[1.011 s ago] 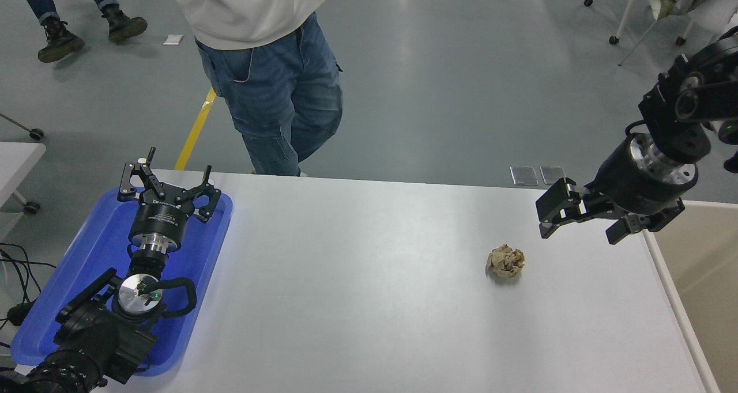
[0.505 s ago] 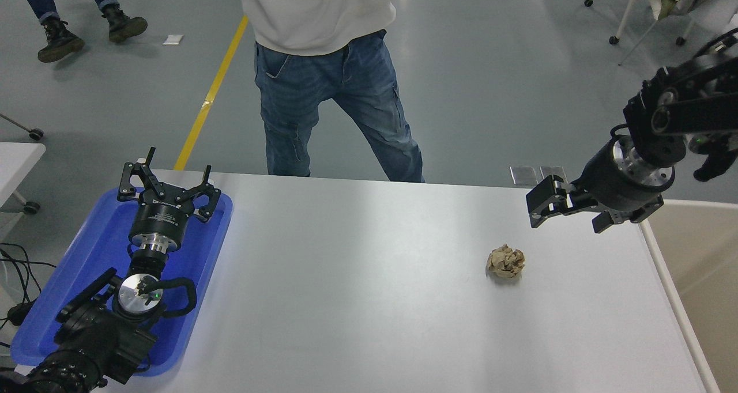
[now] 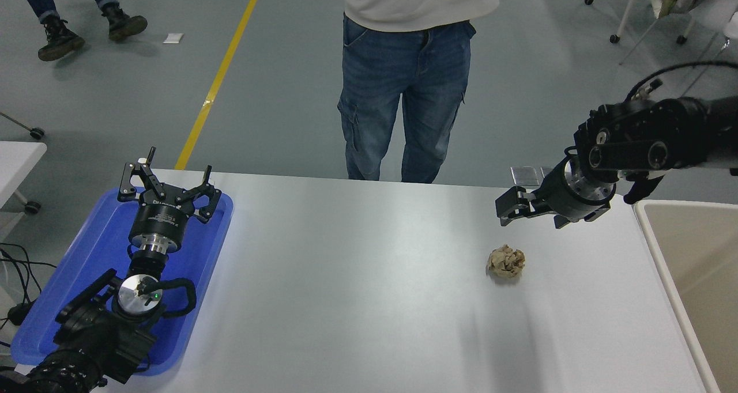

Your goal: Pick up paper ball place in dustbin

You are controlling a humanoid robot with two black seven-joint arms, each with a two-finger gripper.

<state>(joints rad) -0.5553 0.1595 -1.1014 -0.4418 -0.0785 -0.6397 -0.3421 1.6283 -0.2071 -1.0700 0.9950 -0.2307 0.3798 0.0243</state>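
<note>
Paper ball (image 3: 505, 261): loose on white table (image 3: 357, 278), nothing around it. Right gripper (image 3: 527, 208): above, at its 1 o'clock, apparently spread, holding nothing. Dustbin (image 3: 680, 301): at 3 o'clock. Left gripper (image 3: 168, 186): spread over blue tray (image 3: 196, 266), 9 o'clock. Person's legs (image 3: 403, 105): 11 o'clock.

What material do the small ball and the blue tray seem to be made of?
The paper ball looks like crumpled tan-brown paper: matte, with sharp irregular creases. The blue tray is probably plastic: smooth, evenly coloured, with a rounded moulded rim and a slight sheen.
</note>
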